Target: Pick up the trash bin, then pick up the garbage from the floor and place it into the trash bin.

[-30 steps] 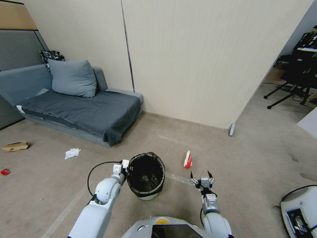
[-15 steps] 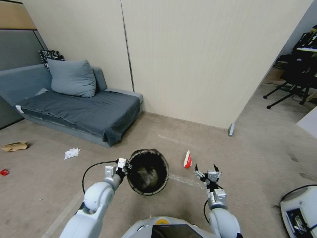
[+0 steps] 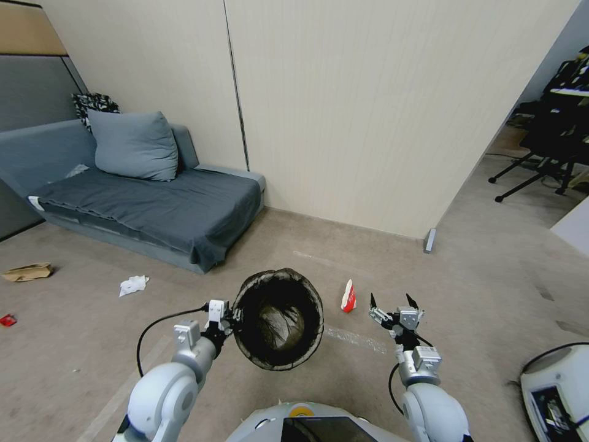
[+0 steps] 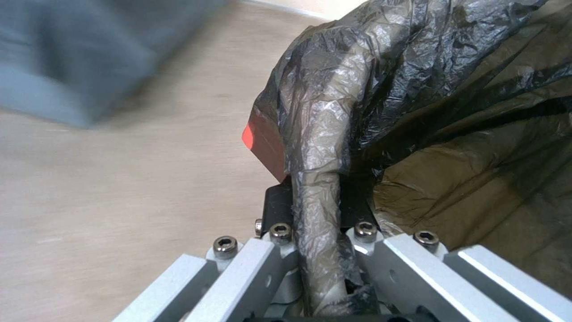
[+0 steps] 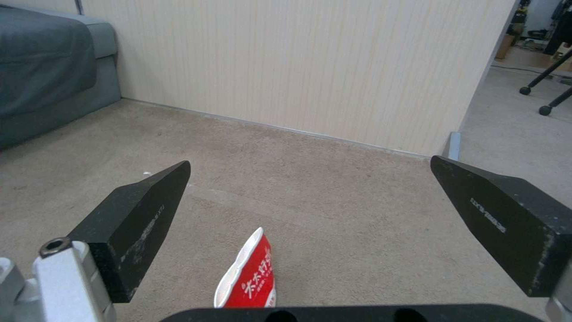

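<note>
Black crinkly liner hides pretty much all of the trash bin (image 3: 278, 319), so its white body is hard to make out. It's tipped toward the camera, off the floor (image 3: 478, 264), with the left gripper (image 3: 228, 317) clamped on its rim. 1 red-and-white cup (image 3: 349, 297) lies just ahead of the right gripper (image 3: 392, 304), whose 2 fingers are spread wide. Farther left: 1 tissue (image 3: 134, 285), 1 paper bag (image 3: 27, 271), 1 red scrap (image 3: 7, 320) cut off at the edge.
</note>
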Available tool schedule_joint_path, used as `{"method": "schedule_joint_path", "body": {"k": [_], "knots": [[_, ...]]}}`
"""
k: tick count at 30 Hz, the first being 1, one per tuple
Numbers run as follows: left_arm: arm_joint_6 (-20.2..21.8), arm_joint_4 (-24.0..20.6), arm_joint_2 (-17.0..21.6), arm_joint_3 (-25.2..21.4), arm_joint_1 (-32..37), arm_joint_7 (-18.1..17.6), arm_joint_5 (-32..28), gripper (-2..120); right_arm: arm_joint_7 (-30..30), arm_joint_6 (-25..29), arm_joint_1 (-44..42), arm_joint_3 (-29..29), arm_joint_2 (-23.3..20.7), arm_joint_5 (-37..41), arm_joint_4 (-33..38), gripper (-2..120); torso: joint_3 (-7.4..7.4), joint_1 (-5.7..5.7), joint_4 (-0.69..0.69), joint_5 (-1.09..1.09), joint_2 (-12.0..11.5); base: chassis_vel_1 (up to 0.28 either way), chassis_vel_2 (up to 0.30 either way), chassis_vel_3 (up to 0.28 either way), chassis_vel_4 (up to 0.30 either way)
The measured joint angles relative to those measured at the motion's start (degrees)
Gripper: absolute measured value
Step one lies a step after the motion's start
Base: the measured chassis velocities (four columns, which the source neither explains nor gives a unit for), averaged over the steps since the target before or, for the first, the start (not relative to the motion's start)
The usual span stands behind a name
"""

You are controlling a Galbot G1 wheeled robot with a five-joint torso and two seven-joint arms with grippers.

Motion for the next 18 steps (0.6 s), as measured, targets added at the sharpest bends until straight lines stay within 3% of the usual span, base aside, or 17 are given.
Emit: {"method": "schedule_joint_path", "body": {"k": [3, 7, 18], "knots": [[-0.63, 0.38, -0.77, -4.46, 1.17, 1.87, 1.91, 1, 0.0, 0.21, 0.2, -0.09, 0.08, 0.11, 0.08, 100, 0.0, 0.0, 0.02, 0.0, 0.0, 0.0, 0.0, 0.0, 0.0], [-1.15, 0.78, -0.75, -7.05, 1.84, 2.75, 2.74, 1, 0.0, 0.4, 0.17, -0.21, 0.29, 0.21, 0.4, 100, 0.0, 0.0, 0.02, 0.0, 0.0, 0.0, 0.0, 0.0, 0.0], [-2.63, 0.51, -0.15, -5.7, 2.3, 2.74, 6.57, 1, 0.01, 0.37, 0.1, -0.43, 0.4, 0.82, 1.83, 100, 0.0, 0.0, 0.01, 0.0, 0.0, 0.0, 0.0, 0.0, 0.0]]}}
